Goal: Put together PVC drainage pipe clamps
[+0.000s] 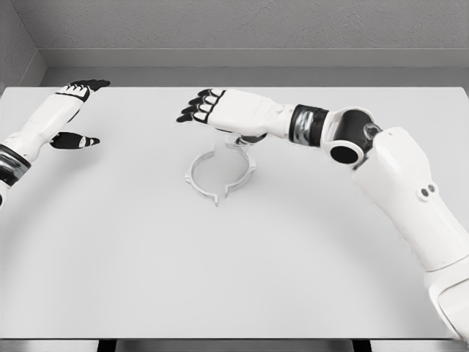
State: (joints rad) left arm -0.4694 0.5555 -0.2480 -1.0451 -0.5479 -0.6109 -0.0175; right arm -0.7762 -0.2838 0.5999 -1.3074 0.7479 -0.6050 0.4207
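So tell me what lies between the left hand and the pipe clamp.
Nothing: in the head view, only bare white table separates the open left hand from the pipe clamp. The right hand hovers above the clamp.

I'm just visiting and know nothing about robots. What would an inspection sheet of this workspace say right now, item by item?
Surface: a plain white table, evenly lit.
Job's things: one white ring-shaped pipe clamp lies near the table's middle, with a gap at its front; its rear part is hidden under the right hand.
Clutter: nothing seen.
Grippers: the right hand is above the clamp's rear, fingers loosely extended, holding nothing; whether it touches the clamp cannot be told. The left hand is at the far left, fingers spread, holding nothing, well apart from the clamp.
Cables: nothing seen.
Surroundings: a grey wall behind the table.
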